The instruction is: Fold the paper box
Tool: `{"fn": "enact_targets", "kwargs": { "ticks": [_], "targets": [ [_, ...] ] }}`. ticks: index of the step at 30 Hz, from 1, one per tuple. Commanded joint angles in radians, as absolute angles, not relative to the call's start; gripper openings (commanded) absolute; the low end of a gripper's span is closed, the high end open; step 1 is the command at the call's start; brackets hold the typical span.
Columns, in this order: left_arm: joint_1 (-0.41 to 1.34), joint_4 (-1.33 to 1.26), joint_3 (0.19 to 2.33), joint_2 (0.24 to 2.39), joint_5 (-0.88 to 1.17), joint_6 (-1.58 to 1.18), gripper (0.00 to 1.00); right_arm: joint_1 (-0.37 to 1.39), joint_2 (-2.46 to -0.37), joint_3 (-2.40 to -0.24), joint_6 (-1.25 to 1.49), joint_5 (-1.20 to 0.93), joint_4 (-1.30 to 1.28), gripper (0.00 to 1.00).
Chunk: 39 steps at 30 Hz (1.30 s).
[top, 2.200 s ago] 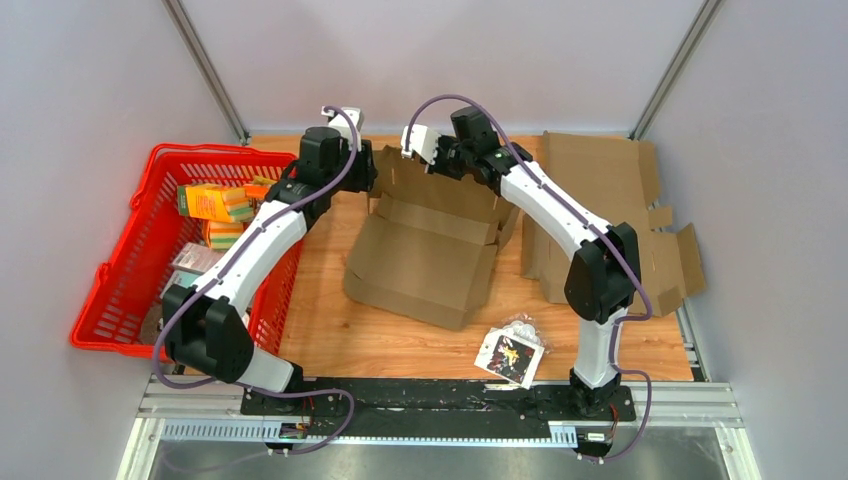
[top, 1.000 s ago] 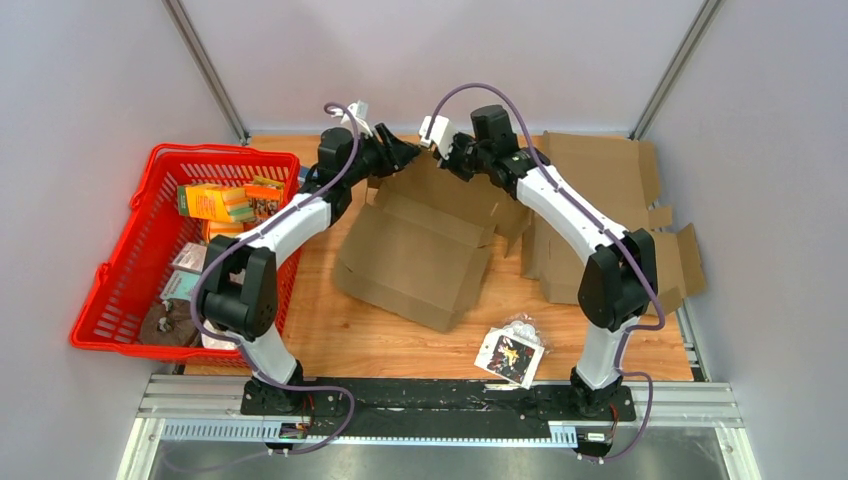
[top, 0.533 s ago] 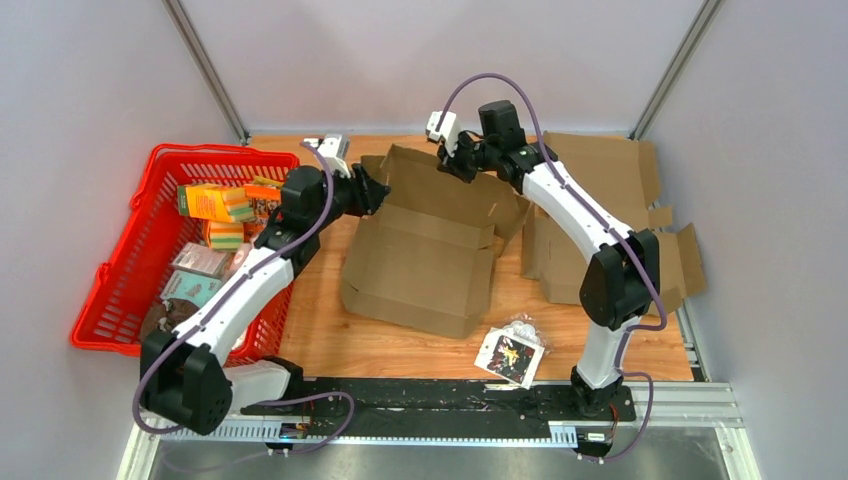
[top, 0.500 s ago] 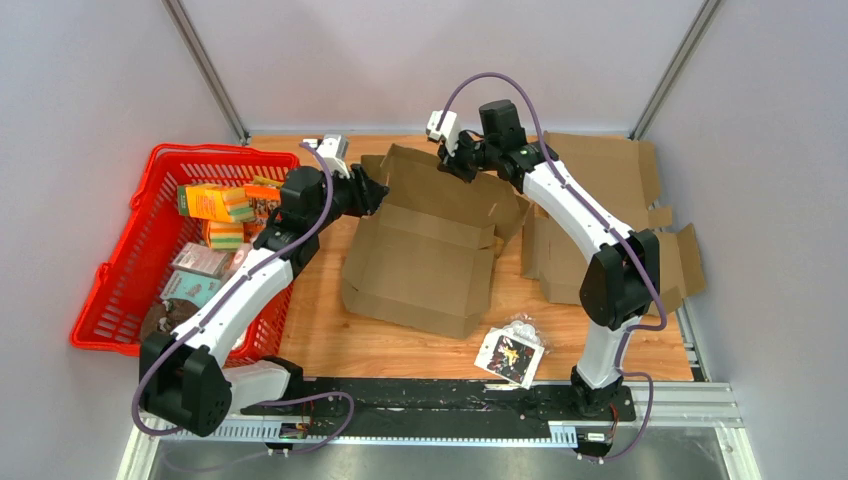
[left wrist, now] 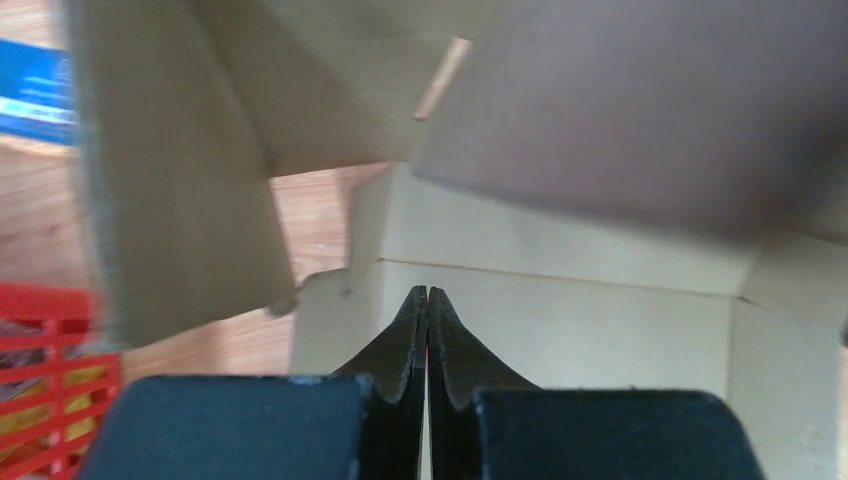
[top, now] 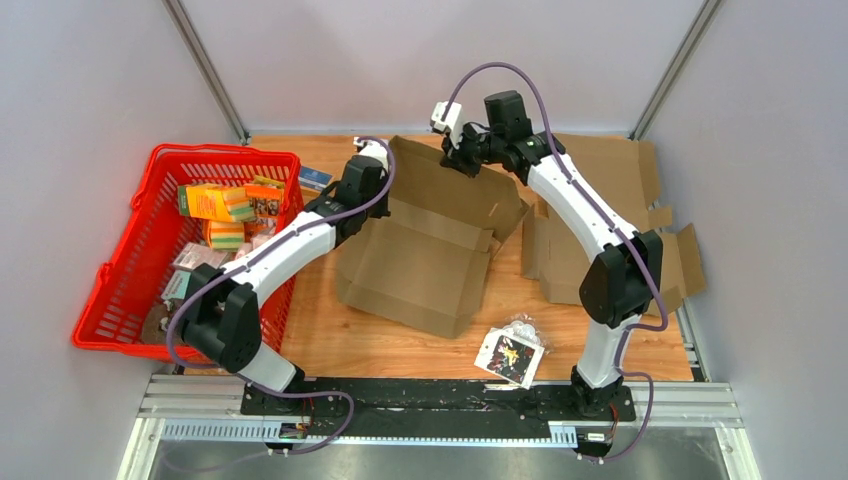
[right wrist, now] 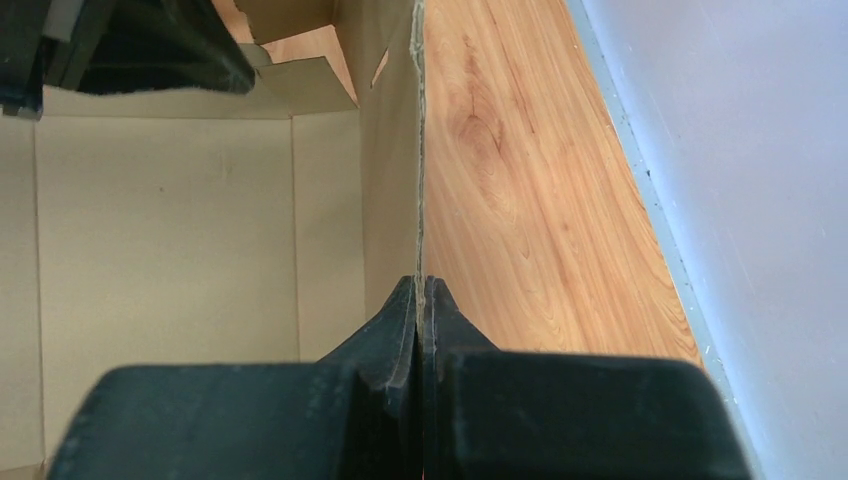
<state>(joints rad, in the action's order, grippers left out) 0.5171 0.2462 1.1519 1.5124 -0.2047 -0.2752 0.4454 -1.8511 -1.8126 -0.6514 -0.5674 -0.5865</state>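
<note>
Right claw (right wrist: 418, 285) first: it's clamped shut on the paper box (top: 430, 250), pinching the thin top edge of a raised cardboard wall. In its wrist view that edge runs straight up from between the fingers, with the box's inside on the left and bare wooden worktop (right wrist: 510, 180) on the right. From the top view this claw sits at the far side of the box, up near the back wall.

Left claw (left wrist: 427, 295) is closed too, fingers pressed flat together. Its tips sit right by a crease in the pale inner panel of the box, next to a corner. Honestly I can't tell whether any cardboard is caught between them. A big flap hangs blurry above it and another one stands on its left.

The box itself is open and only half shaped, sitting in the middle of the worktop between the two arms, turned a bit askew, side flaps loose.

Other stuff: a red basket (top: 215, 152) full of small packs on the left, flat cardboard (top: 610, 180) lying on the right side, and a small plastic packet (top: 512, 350) on the wood just in front of the box.
</note>
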Motion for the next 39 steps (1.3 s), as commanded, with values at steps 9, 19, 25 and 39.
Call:
{"fn": "enact_targets", "kwargs": {
  "ticks": [9, 19, 25, 39],
  "targets": [
    [0.460, 0.241, 1.241, 1.606, -0.391, -0.259, 0.13, 0.428, -1.864, -1.882, -0.704, -0.661, -0.658, 0.00],
    [0.456, 0.164, 1.244, 1.700, -0.445, -0.247, 0.10, 0.423, -1.865, -1.881, -0.706, -0.730, -0.660, 0.00],
    [0.442, 0.005, 1.158, 1.723, -0.305, -0.302, 0.18, 0.420, -1.873, -1.882, -0.669, -0.749, -0.624, 0.00],
    [0.419, -0.224, 1.071, 1.789, -0.179, -0.394, 0.31, 0.410, -1.888, -1.836, -0.557, -0.814, -0.499, 0.00]
  ]
}}
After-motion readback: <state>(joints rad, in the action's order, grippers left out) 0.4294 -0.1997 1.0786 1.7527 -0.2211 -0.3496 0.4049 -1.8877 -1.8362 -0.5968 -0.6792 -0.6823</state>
